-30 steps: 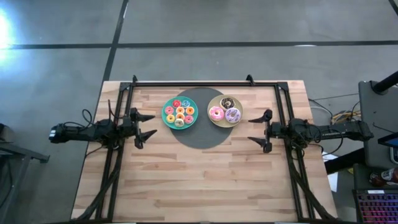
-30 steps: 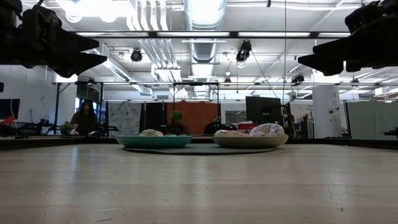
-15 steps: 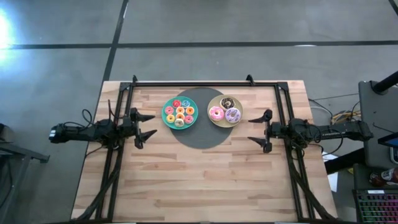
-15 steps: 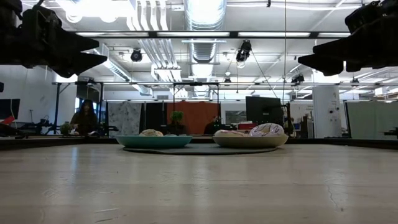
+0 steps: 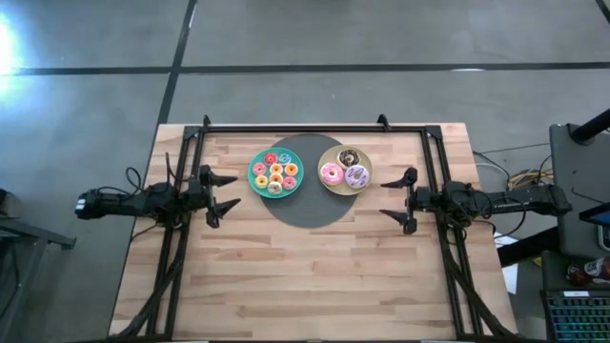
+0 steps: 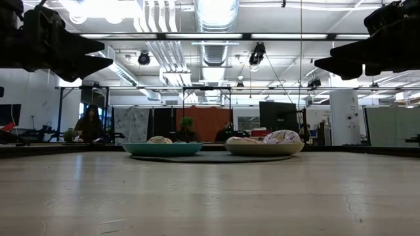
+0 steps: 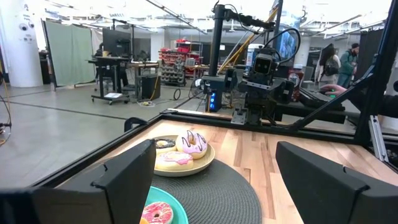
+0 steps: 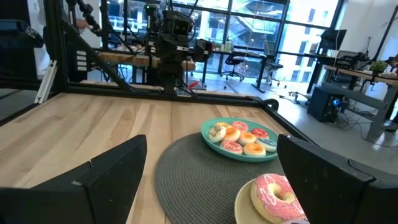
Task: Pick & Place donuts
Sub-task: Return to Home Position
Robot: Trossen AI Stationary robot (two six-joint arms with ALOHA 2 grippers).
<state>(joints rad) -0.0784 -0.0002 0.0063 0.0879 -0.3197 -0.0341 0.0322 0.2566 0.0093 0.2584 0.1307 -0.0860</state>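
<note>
Donuts [image 5: 275,172] of the small kind, in pink, orange and yellow, lie clustered on the teal plate [image 5: 252,177]. That plate straddles the left-arm edge of the dark round mat [image 5: 310,210]. The large donuts [image 5: 344,171], pink, lilac-white and chocolate, fill the beige plate [image 5: 345,191] on the mat's right-arm edge.

Your left gripper [image 5: 235,191] sits off the mat, out past the teal plate. Its fingers are spread wide, hold nothing and point toward the mat. Your right gripper [image 5: 383,198] mirrors it past the beige plate, also spread wide and holding nothing. From table height you can see both raised well above the wood.

Surface: the table [image 5: 305,276] is pale plank wood, and black frame rails [image 5: 305,127] run round it outside the mat.

Room: grey concrete floor [image 5: 381,38] crossed by dark lines. Beyond the mat there is an open hall with ceiling ducts [image 6: 211,26], strip lights and an orange panel [image 6: 205,123]. One person [image 6: 88,124] sits far back.
</note>
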